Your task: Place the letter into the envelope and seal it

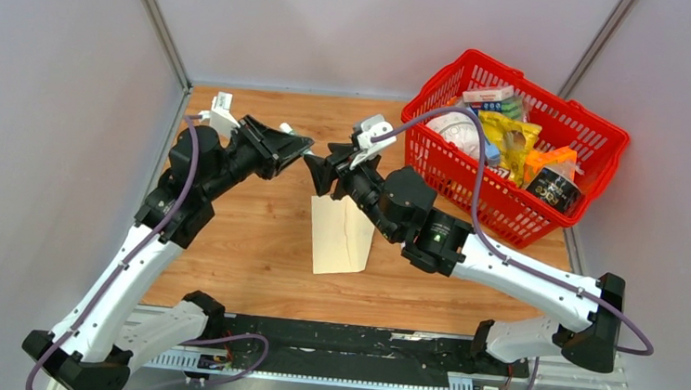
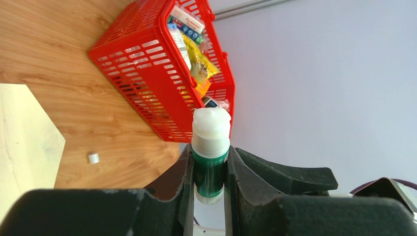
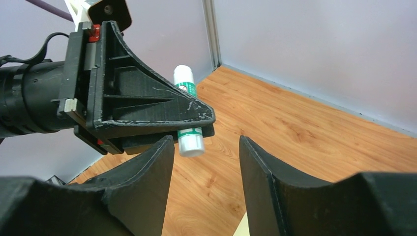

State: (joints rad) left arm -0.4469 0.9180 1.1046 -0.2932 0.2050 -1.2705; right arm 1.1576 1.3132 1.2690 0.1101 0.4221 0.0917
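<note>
The left tool [image 1: 304,147] pinches a green-and-white plastic glue stick [image 2: 210,147], whose white end stands proud of the fingers. Facing it, the right tool [image 1: 315,176] is spread wide, gripping nothing. Beneath it the pale cream paper envelope [image 1: 343,241] lies flat on the wooden worktop [image 1: 245,243], its far end seemingly hidden under the arm. A red plastic basket [image 1: 499,212] stands rightmost.

The envelope [image 1: 343,241] lies mid-frame on the table [image 1: 243,261]; the basket [image 1: 508,208] stands upper right. A glue stick [image 2: 210,147] sits between the left fingers [image 2: 265,174], upper left of the envelope.
</note>
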